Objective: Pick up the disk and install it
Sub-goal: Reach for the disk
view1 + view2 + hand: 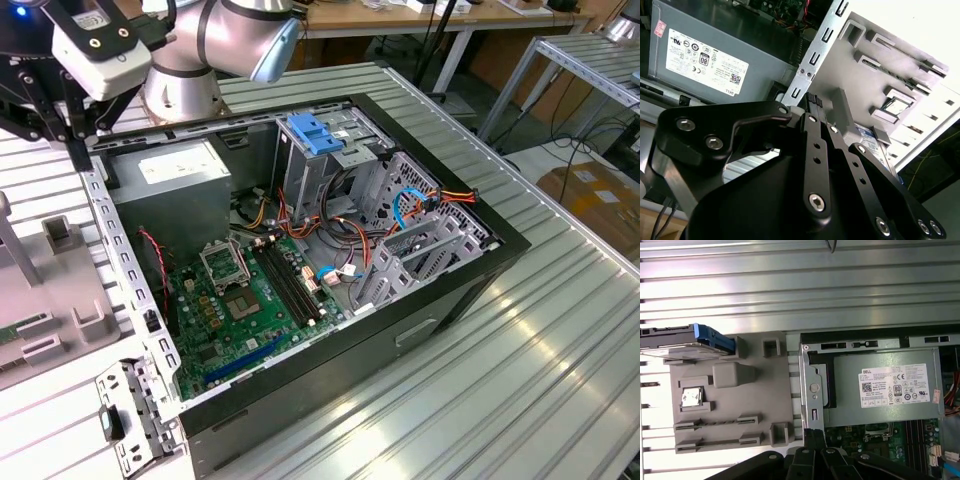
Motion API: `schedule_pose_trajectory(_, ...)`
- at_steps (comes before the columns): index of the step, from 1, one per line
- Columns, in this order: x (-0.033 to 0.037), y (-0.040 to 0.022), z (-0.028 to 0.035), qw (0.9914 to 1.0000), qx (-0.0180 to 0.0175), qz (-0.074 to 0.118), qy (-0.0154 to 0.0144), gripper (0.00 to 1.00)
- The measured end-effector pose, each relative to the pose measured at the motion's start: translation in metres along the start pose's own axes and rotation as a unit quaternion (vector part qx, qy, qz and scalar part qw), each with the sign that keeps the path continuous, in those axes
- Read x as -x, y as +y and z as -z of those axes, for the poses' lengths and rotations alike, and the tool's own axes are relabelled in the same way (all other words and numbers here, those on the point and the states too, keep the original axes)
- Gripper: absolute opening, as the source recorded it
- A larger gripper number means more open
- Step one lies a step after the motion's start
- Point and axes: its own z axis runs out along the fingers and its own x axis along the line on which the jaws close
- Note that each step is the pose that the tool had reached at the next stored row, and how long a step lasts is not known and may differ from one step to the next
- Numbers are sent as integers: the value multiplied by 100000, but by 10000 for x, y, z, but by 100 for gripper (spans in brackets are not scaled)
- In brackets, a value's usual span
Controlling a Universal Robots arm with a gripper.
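Ribbed table (790,290), disk (675,345) on tray (765,390), jaws seemingly closed by case (807,390)

— Any print on show?
— A white sticker (894,385) on the grey power supply (846,410), just past the fingers (813,436) and off to one side: black lines of print, a code square, rows of round marks.
— Anything else?
— A small red tag (660,28) at that box's corner, farther from the fingers than the sticker.
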Motion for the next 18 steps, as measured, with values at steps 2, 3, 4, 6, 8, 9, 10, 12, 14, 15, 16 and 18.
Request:
schedule_pose_trajectory(2, -14, -1, 0, 100000, -1, 1, 0, 11)
schedule_pose_trajectory(3, -21, -2, 0, 100000, -1, -1, 2, 11)
schedule_pose_trajectory(4, -27, -2, 0, 100000, -3, 1, 2, 11)
schedule_pose_trajectory(6, -47, -4, 0, 100000, -4, -1, 3, 11)
schedule_pose_trajectory(8, -58, -5, -1, 100000, 0, 2, -2, 11)
schedule_pose_trajectory(9, -66, -5, 0, 100000, -5, -1, 5, 11)
schedule_pose_trajectory(10, -72, -6, 0, 100000, -2, 1, 2, 11)
schedule_pose_trajectory(12, -81, -6, 0, 100000, -5, -1, 6, 11)
schedule_pose_trajectory(14, -88, -7, 0, 100000, -1, 2, 1, 11)
schedule_pose_trajectory(15, -91, -7, 0, 100000, -3, 1, 3, 11)
schedule_pose_trajectory(16, -97, -8, 0, 100000, -1, 0, 3, 11)
schedule_pose_trajectory(18, -104, -8, 0, 100000, 0, -1, 0, 11)
